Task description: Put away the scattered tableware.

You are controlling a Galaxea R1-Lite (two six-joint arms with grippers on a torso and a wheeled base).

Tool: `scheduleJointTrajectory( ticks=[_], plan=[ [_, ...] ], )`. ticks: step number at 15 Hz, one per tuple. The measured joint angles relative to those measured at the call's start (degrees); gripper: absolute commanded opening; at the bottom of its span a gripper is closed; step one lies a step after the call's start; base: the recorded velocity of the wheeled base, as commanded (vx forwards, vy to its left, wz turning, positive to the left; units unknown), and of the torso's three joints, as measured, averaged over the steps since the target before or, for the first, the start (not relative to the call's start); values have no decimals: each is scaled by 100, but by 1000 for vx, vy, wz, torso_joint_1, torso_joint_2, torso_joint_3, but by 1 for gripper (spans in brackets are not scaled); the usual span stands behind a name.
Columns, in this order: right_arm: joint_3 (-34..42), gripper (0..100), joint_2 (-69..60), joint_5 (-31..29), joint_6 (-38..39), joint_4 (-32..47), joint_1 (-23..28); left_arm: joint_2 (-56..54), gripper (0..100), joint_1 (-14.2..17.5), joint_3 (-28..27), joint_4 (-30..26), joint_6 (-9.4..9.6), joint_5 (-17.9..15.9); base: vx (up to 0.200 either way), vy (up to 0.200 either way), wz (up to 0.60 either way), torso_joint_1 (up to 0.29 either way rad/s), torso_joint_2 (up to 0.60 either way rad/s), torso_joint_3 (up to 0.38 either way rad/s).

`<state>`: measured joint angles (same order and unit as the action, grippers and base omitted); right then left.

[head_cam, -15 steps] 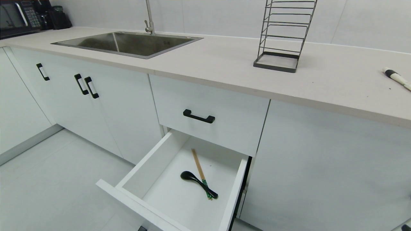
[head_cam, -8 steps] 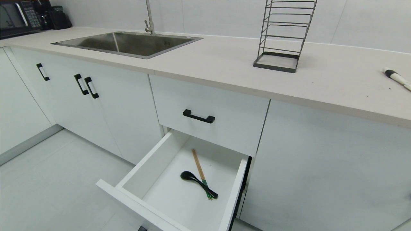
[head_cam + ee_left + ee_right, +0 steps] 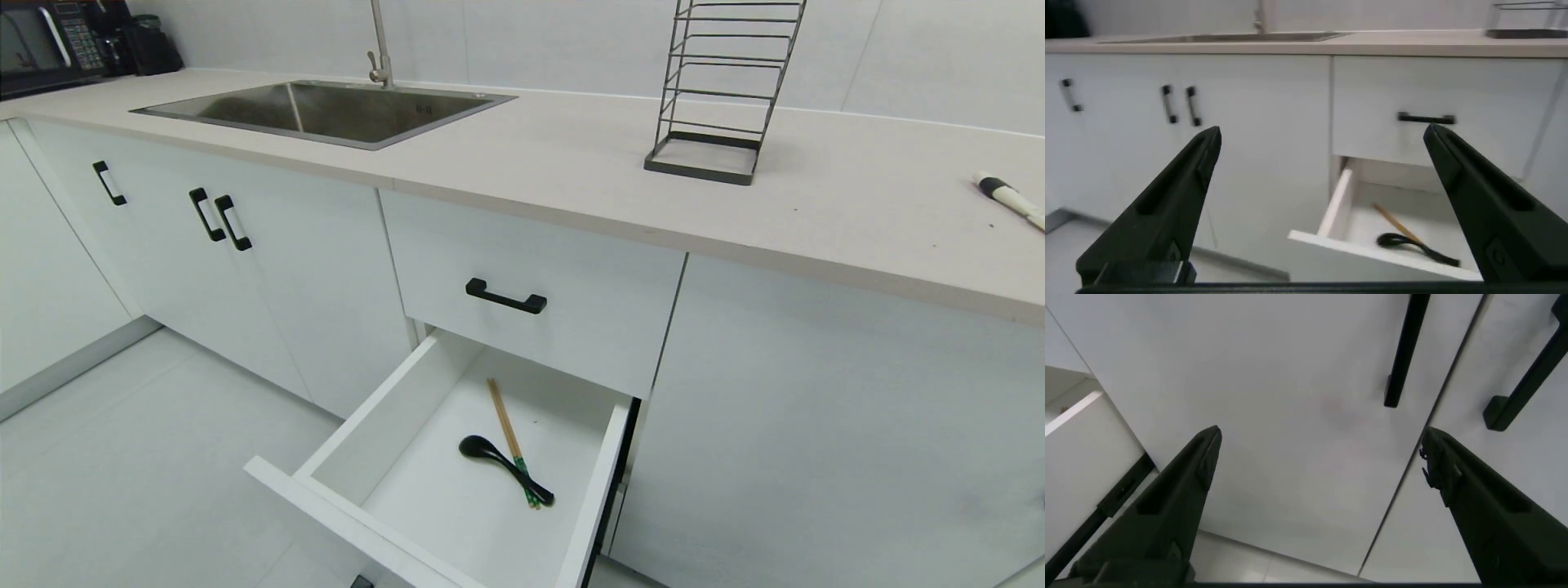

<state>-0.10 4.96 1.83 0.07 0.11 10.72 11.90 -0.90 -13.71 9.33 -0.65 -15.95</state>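
Head view had the lower drawer (image 3: 384,400) pulled way out, with bare room inside along its left wall and front edge. A glossy black spoon (image 3: 490,454) lay crossing wooden, green-tipped chopsticks (image 3: 504,420) nearer the right wall. The left end effector (image 3: 1323,132) was spread wide, facing the drawer. The right end effector (image 3: 1321,437) gaped too, near a cabinet door (image 3: 1290,416).

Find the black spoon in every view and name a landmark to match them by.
Head view: spoon at low centre, lying in the open drawer against the chopsticks.
Left wrist view: spoon in the same drawer, beside the chopsticks.
Right wrist view: not in it; it faces cabinet doors.
Shared landmark: the black handle on the shut drawer front just above, in the head and left wrist views.
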Motion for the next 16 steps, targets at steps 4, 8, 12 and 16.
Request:
scheduleJointTrajectory(
  ticks=[4,8,12,16],
  plan=[
    [0,100,-4,0,2,-1,0,1318,100,-59,405,-424,-17,-916,0,0,0,0,0,0],
    [0,100,-1,0,2,-1,0,2452,100,-511,879,-471,-9,-1096,0,0,0,0,0,0],
    [0,100,0,0,2,-1,0,3805,100,-1204,827,-438,166,-707,0,0,0,0,0,0],
    [0,100,5,0,2,-1,0,5092,100,-1797,477,-363,247,-211,0,0,0,0,0,0]
  ],
)
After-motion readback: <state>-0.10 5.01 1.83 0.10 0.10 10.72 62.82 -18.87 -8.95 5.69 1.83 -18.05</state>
